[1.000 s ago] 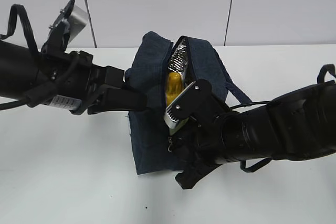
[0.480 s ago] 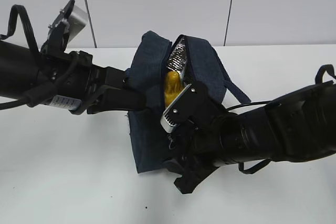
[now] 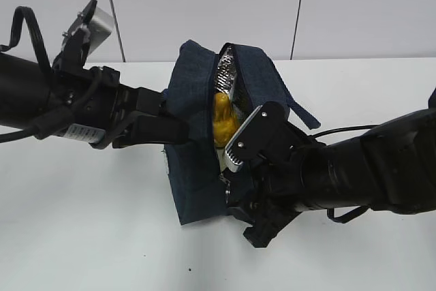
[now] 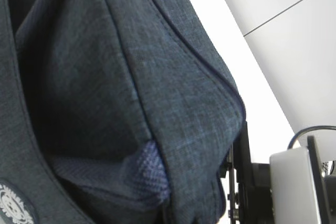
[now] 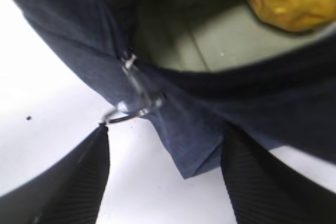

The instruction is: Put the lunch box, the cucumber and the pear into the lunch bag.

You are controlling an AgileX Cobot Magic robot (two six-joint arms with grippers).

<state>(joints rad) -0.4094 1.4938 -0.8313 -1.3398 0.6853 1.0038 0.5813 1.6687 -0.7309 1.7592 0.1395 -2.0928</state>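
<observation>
Lunch bag (image 3: 197,100): dark navy, standing on the white counter (image 3: 82,223), its top unzipped so the silver foil lining shows.
Pear (image 3: 223,119): yellow-orange, sitting inside the bag's opening.
Lunch box (image 5: 210,40): pale lid seen inside the bag, beneath the pear.
Zipper ring (image 5: 131,109): metal, hanging free at the bag's corner.
Left fingers (image 3: 178,129): closed, pinching the bag's side fabric.
Right fingers (image 5: 157,177): spread apart, holding nothing, either side of the bag's corner.

White table (image 3: 102,236), navy lunch bag (image 3: 197,189) on it
</observation>
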